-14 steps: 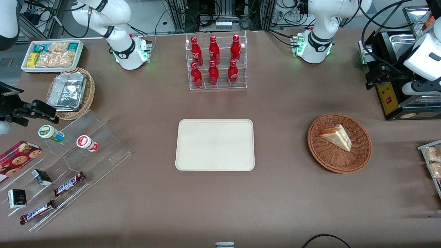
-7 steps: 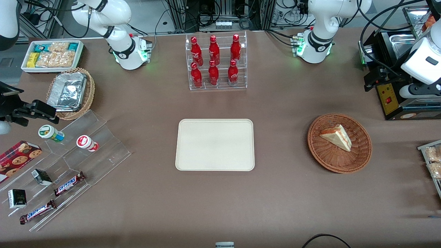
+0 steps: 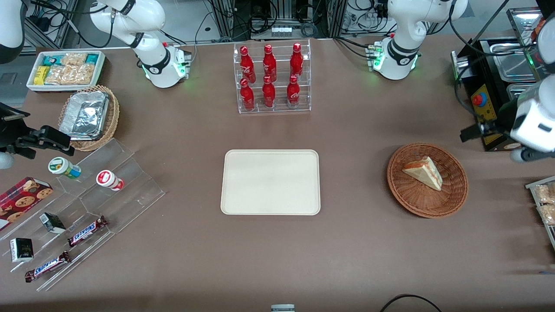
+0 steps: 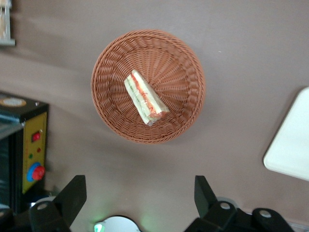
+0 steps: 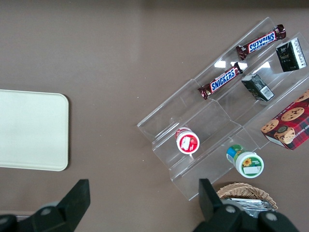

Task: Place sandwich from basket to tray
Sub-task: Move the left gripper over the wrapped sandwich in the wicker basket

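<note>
Approach to basket: arm relocated, sandwich untouched.

Front view: we log the left arm as having swung nearer the basket (image 3: 427,180) than half a second ago; its gripper (image 3: 470,132) now hangs just off the rim. The sandwich (image 3: 423,172) lies in the basket as before; the tray (image 3: 270,182) is bare.
Left wrist view: we record the gripper (image 4: 139,195) above the table, fingers (image 4: 72,193) spread wide and holding nothing, sandwich (image 4: 145,98) ahead. We judge pickup not yet begun.

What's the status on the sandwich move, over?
Gripper open, high above the table, fingers empty. Sandwich in basket, untouched. Tray bare. Nothing blocking.
</note>
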